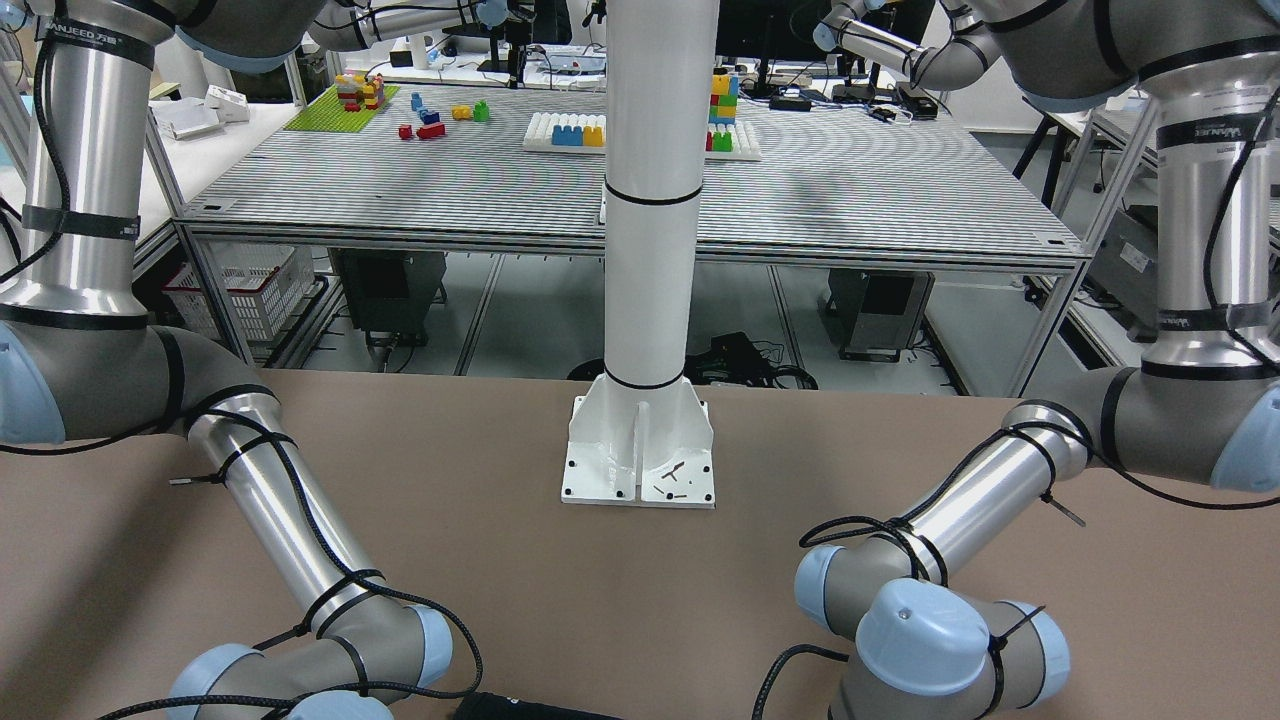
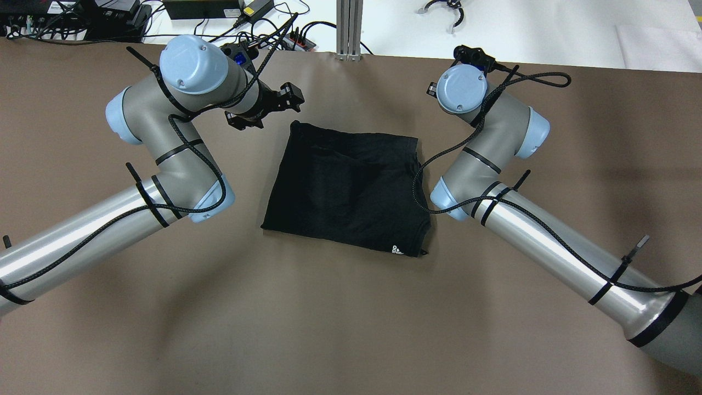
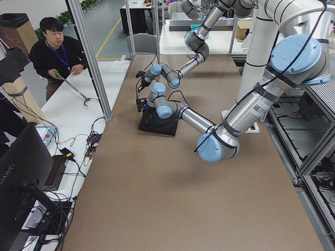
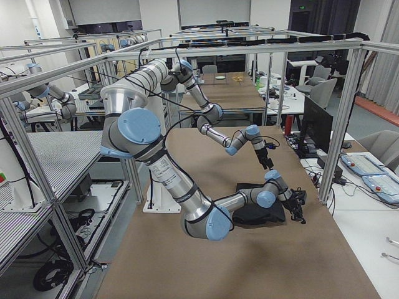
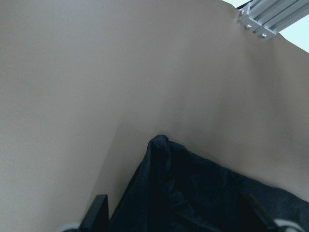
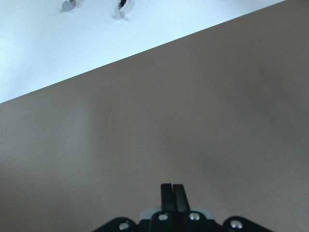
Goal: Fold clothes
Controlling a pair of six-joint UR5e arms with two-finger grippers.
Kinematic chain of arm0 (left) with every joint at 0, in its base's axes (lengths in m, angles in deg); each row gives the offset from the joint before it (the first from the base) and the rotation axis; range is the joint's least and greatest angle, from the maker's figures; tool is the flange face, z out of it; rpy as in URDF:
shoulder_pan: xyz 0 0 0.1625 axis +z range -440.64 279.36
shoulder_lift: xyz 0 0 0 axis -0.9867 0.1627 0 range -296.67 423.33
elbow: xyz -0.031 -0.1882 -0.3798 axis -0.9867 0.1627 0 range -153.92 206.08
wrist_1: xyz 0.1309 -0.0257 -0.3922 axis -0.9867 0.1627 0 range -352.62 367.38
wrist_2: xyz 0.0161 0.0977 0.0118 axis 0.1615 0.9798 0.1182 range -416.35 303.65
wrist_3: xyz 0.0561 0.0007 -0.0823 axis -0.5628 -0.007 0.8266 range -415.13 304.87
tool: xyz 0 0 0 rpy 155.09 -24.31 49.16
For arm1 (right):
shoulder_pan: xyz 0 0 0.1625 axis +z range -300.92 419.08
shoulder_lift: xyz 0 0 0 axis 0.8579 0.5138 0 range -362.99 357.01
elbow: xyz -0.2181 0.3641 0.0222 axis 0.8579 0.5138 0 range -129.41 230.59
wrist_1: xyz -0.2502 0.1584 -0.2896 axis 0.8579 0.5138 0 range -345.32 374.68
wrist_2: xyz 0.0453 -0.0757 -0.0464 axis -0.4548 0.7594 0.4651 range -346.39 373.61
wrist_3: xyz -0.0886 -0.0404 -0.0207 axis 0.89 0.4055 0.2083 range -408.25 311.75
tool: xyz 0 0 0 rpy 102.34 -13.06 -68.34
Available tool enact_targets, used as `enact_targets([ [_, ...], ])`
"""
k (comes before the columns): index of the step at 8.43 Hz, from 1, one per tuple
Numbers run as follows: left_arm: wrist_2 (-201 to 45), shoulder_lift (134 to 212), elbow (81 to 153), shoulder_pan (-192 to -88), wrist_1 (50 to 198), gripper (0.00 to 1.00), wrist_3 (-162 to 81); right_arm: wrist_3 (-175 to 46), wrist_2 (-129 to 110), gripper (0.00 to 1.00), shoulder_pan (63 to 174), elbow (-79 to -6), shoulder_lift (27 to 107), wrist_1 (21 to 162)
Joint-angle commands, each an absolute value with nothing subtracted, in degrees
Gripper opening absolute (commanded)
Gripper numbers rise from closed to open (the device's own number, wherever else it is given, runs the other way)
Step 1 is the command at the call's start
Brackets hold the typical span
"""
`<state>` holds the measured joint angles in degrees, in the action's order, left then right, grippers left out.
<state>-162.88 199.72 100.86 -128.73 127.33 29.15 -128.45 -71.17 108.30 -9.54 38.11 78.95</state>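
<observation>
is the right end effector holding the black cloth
No, the right end effector is shut on nothing above the bare brown table, while the black cloth lies flat apart from it.

One black garment, two arms, two pincers, one white pillar, one person.

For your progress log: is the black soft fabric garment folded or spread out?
Folded: the black fabric garment forms a compact rectangle, layers overlapping along one side.
</observation>
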Motion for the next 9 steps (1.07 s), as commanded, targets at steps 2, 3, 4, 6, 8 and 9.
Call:
enact_targets([
  [2, -162.96, 198.61, 101.83, -129.93, 127.08, 0.94, 28.55, -108.98, -73.14, 0.94, 109.52, -18.26, 46.00, 79.54],
  [3, -163.65, 194.42, 103.75, -132.90, 126.82, 0.94, 23.50, -98.37, -76.10, 0.94, 112.92, -21.53, 51.45, 80.24],
  [4, -163.57, 188.46, 106.65, -135.98, 126.47, 0.94, 14.92, -88.51, -79.61, 0.94, 116.44, -24.70, 57.16, 80.42],
  [6, -167.33, 179.48, 108.69, -146.41, 126.38, 0.94, 0.33, -71.89, -80.08, 0.95, 124.25, -29.63, 66.31, 80.33],
  [8, -166.92, 171.99, 107.82, -157.23, 126.29, 0.94, -21.62, -57.18, -80.08, 0.95, 133.48, -34.73, 73.88, 80.33],
  [9, -166.74, 169.01, 107.47, -163.37, 126.21, 0.94, -31.73, -51.38, -80.08, 0.94, 138.92, -35.79, 76.78, 80.33],
])
